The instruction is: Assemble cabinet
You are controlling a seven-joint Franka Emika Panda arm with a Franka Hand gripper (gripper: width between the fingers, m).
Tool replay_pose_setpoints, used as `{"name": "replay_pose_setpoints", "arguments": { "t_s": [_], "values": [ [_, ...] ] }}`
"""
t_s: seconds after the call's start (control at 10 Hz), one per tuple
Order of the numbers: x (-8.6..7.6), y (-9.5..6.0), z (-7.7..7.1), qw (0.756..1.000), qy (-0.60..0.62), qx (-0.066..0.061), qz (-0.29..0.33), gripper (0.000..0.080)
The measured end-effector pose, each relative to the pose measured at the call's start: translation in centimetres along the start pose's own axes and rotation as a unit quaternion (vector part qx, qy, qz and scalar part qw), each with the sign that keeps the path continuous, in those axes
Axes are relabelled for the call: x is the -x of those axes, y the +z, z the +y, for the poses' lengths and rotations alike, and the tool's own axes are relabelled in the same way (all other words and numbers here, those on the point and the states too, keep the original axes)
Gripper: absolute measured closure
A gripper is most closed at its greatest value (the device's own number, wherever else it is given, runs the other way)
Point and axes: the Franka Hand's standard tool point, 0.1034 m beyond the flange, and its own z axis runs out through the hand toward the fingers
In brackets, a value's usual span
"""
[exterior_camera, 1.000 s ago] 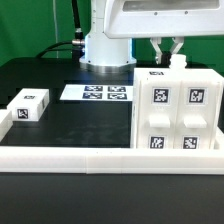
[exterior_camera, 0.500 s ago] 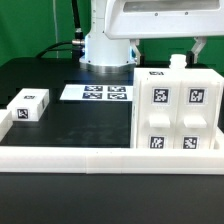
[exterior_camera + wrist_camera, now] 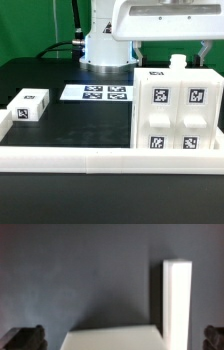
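The cabinet (image 3: 175, 105) is a large white box with tagged door panels, standing at the exterior view's right against the border rail. A small white peg (image 3: 178, 62) sticks up from its top. My gripper (image 3: 171, 54) hangs just above the cabinet's top, open wide, with one dark finger (image 3: 137, 50) on each side and nothing held. In the wrist view the gripper (image 3: 118, 339) is open, with fingertips (image 3: 25, 339) at the picture's edges, a white surface (image 3: 110, 339) between them and a bright white bar (image 3: 177, 297) beyond.
A small white tagged block (image 3: 30, 105) lies at the exterior view's left. The marker board (image 3: 97, 92) lies flat near the robot base. The long white border rail (image 3: 90, 155) runs along the front.
The fingers stood close together beside the peg on the cabinet's top one second ago. They have spread wide apart and have stayed so for the last half second.
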Motion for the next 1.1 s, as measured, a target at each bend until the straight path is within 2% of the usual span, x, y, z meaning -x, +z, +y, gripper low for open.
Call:
{"name": "replay_pose_setpoints", "arguments": {
  "t_s": [0.4, 0.5, 0.6, 0.7, 0.8, 0.9, 1.0, 1.1],
  "values": [
    [-0.2, -0.1, 0.3, 1.000, -0.003, 0.000, 0.001, 0.0002],
    [-0.3, 0.0, 1.3, 1.000, -0.013, 0.001, 0.000, 0.0002],
    [0.3, 0.5, 3.9, 1.000, -0.023, 0.003, 0.000, 0.0002],
    [1.5, 1.3, 7.2, 1.000, -0.011, 0.004, -0.006, 0.0002],
    [1.8, 1.5, 8.8, 1.000, -0.004, 0.005, -0.010, 0.0002],
    [2.0, 1.7, 10.7, 1.000, -0.009, 0.000, -0.012, 0.0002],
    [1.9, 1.7, 13.8, 1.000, 0.016, -0.007, -0.011, 0.0002],
    [1.9, 1.7, 13.7, 1.000, 0.013, -0.007, -0.011, 0.0002]
  ]
}}
